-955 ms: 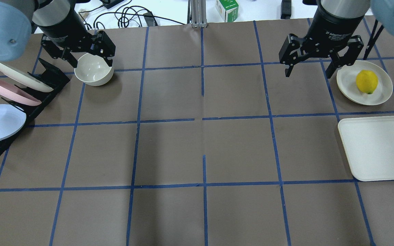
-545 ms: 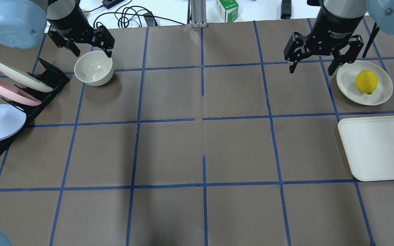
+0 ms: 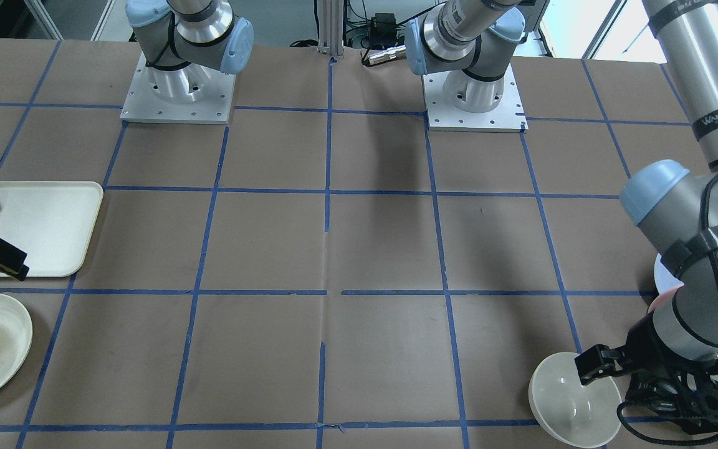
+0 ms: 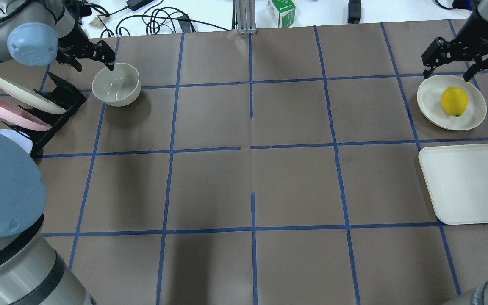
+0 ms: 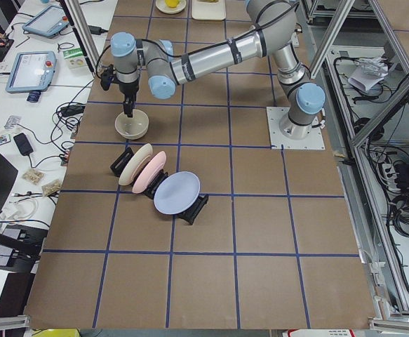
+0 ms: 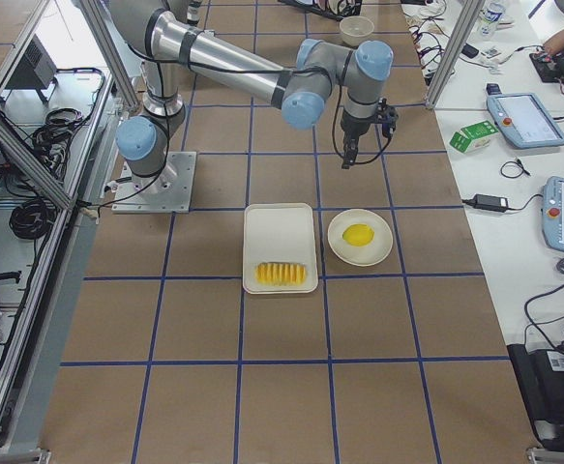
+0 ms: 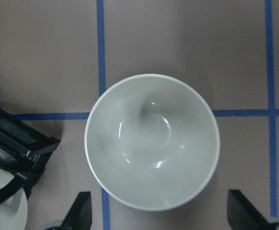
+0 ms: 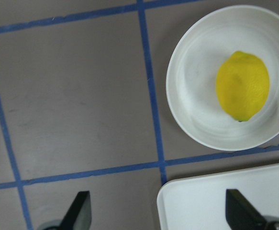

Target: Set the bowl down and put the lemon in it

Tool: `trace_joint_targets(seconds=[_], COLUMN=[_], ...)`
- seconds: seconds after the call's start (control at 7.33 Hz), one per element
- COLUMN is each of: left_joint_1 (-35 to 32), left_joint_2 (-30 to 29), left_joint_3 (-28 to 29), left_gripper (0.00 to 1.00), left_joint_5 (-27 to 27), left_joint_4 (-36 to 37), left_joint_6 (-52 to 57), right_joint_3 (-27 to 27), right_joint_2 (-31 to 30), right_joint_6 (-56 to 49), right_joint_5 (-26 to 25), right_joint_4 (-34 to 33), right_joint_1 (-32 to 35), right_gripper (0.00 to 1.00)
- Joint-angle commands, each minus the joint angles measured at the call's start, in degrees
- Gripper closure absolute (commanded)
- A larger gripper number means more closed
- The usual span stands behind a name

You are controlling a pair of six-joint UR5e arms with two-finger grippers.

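Deep round off-white bowl (image 4: 116,90), glossy inside, upright on the brown paper table (image 4: 252,182) beside a black plate rack (image 4: 59,99). Left gripper (image 4: 94,65) spread wide well above it. Matte yellow oval lemon (image 4: 454,101) on a shallow cream plate (image 4: 428,101). Right gripper (image 4: 446,76) spread near the plate.
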Motion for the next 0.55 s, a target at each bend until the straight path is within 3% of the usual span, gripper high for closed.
trace_joint_targets(seconds=[0.0,0.41], left_joint_1=[2.2,2.9], left_joint_2=[-3.2,-6.3], left_joint_3=[-0.1,-0.7], left_gripper=[0.00,0.00], left_joint_5=[-0.2,-4.1], left_joint_4=[3.4,3.4], left_joint_6=[2.8,3.3], right_joint_3=[-0.1,-0.3], right_joint_2=[5.6,10.5], right_joint_6=[-2.7,-7.9], right_joint_5=[-1.8,-2.0], right_joint_4=[-8.8,-14.7], right_joint_1=[-2.8,-4.6], right_gripper=[0.00,0.00])
